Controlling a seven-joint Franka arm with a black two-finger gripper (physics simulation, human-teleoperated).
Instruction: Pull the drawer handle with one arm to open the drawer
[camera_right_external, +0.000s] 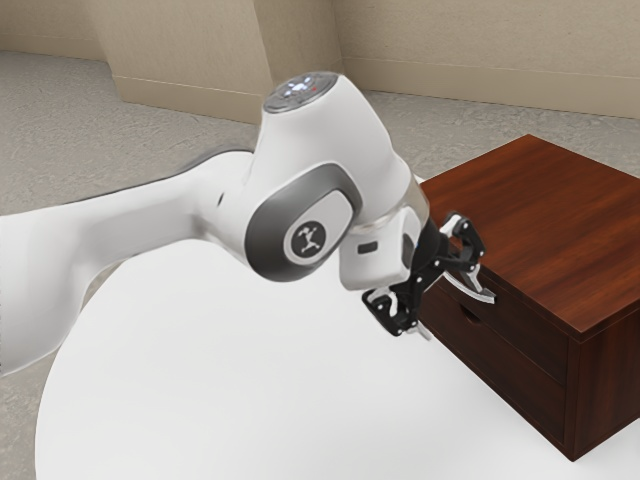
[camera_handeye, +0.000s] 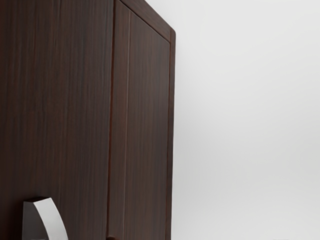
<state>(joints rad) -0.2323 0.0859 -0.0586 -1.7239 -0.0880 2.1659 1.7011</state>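
Note:
A dark wooden cabinet (camera_right_external: 545, 220) stands on the white table at the exterior view's right, with two drawer fronts facing the arm. The upper drawer (camera_right_external: 525, 320) carries a silver handle (camera_right_external: 474, 287), and its front looks flush with the cabinet. My black gripper (camera_right_external: 432, 278) is right at that handle, open, with one finger above it and the other below and nearer the table. I cannot tell whether either finger touches the handle. In the wrist view the dark wood front (camera_handeye: 75, 115) is very close, and one end of the silver handle (camera_handeye: 42, 219) shows beside it.
The lower drawer (camera_right_external: 500, 375) sits beneath the upper one. The round white table (camera_right_external: 250, 400) spreads out in front of the cabinet. Around the table lie grey floor and beige walls (camera_right_external: 450, 40).

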